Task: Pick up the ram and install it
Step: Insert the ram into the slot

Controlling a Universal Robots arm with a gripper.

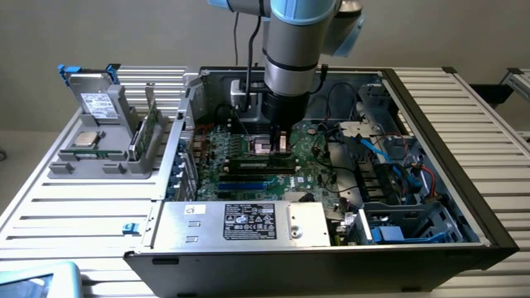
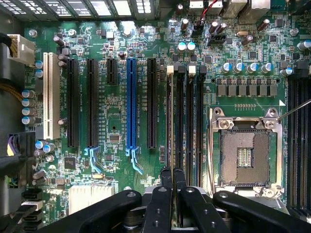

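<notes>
My gripper (image 1: 274, 144) reaches down into the open computer case (image 1: 447, 118), over the green motherboard (image 1: 248, 180). In the wrist view its fingertips (image 2: 166, 175) are close together, and the gripper (image 2: 172, 177) is shut on the ram (image 2: 171, 121). The ram appears there edge-on as a thin strip running along a black memory slot with pale end clips. In the exterior view the ram (image 1: 262, 165) is a long dark stick standing in the slot row just below the gripper. I cannot tell whether it is pressed fully home.
The empty silver processor socket (image 2: 243, 155) lies beside the memory slots. Black and blue expansion slots (image 2: 131, 107) run on the other side. A grey power supply (image 1: 240, 223) sits at the case front, with cables (image 1: 389, 167) toward the exterior view's right. A grey parts holder (image 1: 103, 155) with a green card stands outside the case.
</notes>
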